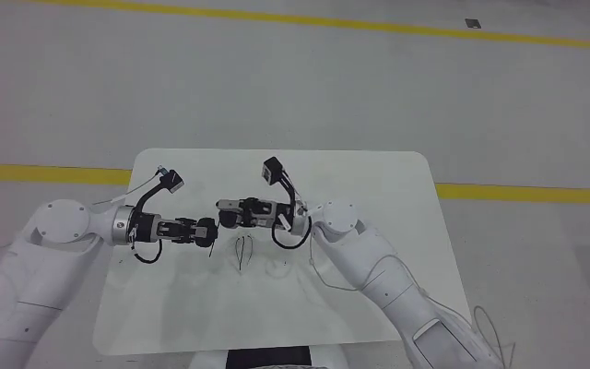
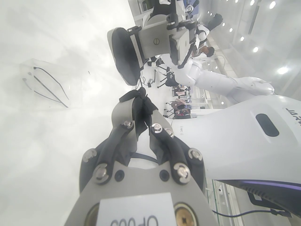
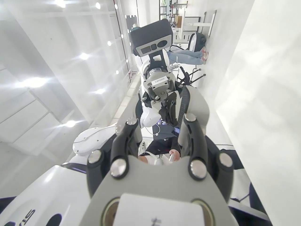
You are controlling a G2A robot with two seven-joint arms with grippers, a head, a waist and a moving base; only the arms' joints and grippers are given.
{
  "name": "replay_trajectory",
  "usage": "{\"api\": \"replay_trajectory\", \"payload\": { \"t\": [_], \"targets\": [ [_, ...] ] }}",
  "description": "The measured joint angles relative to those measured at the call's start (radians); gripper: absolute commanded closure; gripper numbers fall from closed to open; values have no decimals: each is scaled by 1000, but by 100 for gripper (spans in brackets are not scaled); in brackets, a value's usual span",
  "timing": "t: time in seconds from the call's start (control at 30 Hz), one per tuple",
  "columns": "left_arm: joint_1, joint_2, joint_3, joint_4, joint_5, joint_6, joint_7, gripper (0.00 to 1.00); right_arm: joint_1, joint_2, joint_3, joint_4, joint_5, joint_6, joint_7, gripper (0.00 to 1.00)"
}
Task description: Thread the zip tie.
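1. The zip tie (image 2: 141,84) shows as a thin black strand standing out from the tip of the left gripper (image 2: 141,99). It is held in the air over the table's middle-left part.
2. The left gripper's black pads are clenched together on that strand. How far the strand runs between the pads is hidden.
3. The right gripper (image 3: 162,104) faces the left one tip to tip, very near it, with its jaws spread apart and nothing between them. In the right wrist view the left gripper's tip sits in line with that gap. Whether the strand touches the right gripper's pad cannot be told.
4. Just beside the two tips, towards the near edge, spare zip ties (image 1: 242,251) lie flat on a clear tray (image 2: 58,71). They are apart from both grippers.
5. The white table (image 1: 369,184) has rounded corners. Both arms come in from the near corners and meet over its middle.
6. A wide stretch of tabletop runs from the right gripper's arm to the right edge, and a narrower band lies along the far edge.
7. Beyond the edges is grey floor (image 1: 295,83) with a yellow line (image 1: 516,192).
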Motion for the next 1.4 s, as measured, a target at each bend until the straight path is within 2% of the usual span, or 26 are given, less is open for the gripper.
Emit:
{"api": "replay_trajectory", "payload": {
  "t": [0.2,0.37,0.4,0.57,0.77,0.83,1.23,1.27,1.3,1.33,1.4],
  "targets": [
    [0,0,0,0,0,0,0,100,-5,-1,0,-2,-8,0,7,79],
    [0,0,0,0,0,0,0,100,-4,-3,0,-1,-16,4,9,80],
    [0,0,0,0,0,0,0,100,-4,-3,0,-1,-17,5,9,84],
    [0,0,0,0,0,0,0,100,-4,-4,2,-1,-25,8,9,91],
    [0,0,0,0,0,0,0,100,-8,-4,6,-4,-34,8,9,93],
    [0,0,0,0,0,0,0,100,-11,-4,8,-5,-36,7,8,100],
    [0,0,0,0,0,0,0,100,-18,-4,15,-10,-50,8,3,100],
    [0,0,0,0,0,0,0,77,-18,-4,15,-11,-52,8,2,100],
    [0,0,0,0,0,0,0,32,-19,-4,17,-11,-54,8,0,100],
    [0,0,0,0,0,0,0,0,-20,-4,18,-12,-55,7,-3,100],
    [0,0,0,0,0,0,0,0,-23,-4,23,-12,-55,7,-16,100]
  ]
}}
